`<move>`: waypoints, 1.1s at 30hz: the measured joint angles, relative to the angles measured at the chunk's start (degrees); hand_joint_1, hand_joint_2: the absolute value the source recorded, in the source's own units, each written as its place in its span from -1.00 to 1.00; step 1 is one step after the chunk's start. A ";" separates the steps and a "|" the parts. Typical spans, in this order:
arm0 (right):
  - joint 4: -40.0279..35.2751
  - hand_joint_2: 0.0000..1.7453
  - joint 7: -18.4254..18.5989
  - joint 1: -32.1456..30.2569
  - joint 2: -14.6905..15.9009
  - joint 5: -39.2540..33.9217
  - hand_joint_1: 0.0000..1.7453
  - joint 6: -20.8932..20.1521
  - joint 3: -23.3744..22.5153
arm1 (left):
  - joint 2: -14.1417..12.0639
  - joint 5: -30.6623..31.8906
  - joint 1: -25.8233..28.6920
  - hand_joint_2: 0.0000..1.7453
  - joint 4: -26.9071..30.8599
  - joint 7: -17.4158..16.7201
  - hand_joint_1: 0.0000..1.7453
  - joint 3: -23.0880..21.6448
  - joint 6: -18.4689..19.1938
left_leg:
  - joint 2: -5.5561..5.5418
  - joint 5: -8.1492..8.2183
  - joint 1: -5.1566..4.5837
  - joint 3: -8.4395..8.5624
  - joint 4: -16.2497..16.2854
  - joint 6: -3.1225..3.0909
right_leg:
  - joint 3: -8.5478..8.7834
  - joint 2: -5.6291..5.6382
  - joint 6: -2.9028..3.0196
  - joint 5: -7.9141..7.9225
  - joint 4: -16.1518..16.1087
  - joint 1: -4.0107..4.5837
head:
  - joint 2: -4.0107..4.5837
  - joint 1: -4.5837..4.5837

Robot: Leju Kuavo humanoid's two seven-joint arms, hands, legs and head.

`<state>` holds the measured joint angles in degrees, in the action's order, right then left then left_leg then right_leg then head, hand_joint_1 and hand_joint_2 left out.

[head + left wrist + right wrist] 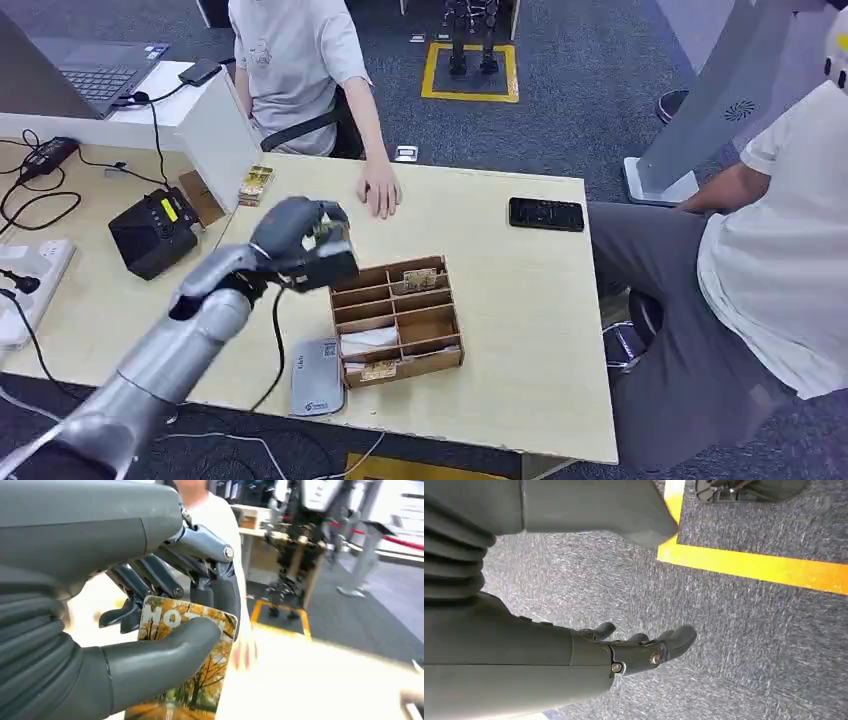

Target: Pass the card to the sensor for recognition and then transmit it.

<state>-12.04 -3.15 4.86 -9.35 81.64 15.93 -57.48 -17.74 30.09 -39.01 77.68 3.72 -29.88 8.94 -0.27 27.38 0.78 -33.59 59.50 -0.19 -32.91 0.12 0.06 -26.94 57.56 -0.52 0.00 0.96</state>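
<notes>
Your left hand [300, 238] left of frame centre, thumb and fingers pinching the card [187, 665], lifted beside the wooden organizer [397, 320], your right hand [634, 650] empty with fingers loosely apart over carpet, black sensor [153, 232] at left, person's hand [380, 190] flat on the table [520, 330] beyond.

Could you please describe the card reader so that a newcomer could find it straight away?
Start at the wooden table and go to its far left side, past the compartment box. The card reader is the black box with a small yellow screen, unlike the flat grey pad.
</notes>
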 joint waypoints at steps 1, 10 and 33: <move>0.00 1.00 0.11 0.00 0.00 0.00 -1.00 0.00 0.00 | -1.32 -2.23 -4.59 1.00 0.26 -0.95 1.00 0.33 2.70 | 0.01 -0.03 0.00 -0.03 -0.03 0.05 | -0.03 0.00 0.05 0.04 0.00 0.01 | 0.00 0.00; 0.00 1.00 1.82 0.00 -0.02 -0.15 -1.00 -0.22 -0.46 | -4.60 -10.10 -27.41 1.00 2.41 -8.51 1.00 0.48 8.81 | 0.06 -0.04 -0.07 -0.04 -0.01 0.05 | -0.08 0.07 0.00 0.08 0.02 0.00 | 0.00 0.02; 0.00 1.00 2.47 0.44 -0.70 2.69 -1.00 -1.09 -0.74 | -1.62 1.26 -24.74 1.00 -12.53 -11.90 1.00 0.42 -6.36 | 0.02 -0.26 -0.14 -0.07 -0.04 0.07 | -0.17 0.02 0.06 0.25 0.01 -0.08 | 0.00 0.02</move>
<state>-12.04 -0.68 5.30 -10.05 84.33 14.84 -58.23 -19.36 31.35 -63.75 65.15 -8.18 -29.46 2.58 -0.24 27.12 0.64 -33.66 59.45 -0.12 -33.08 0.15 0.12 -26.68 57.57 -0.60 0.00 0.98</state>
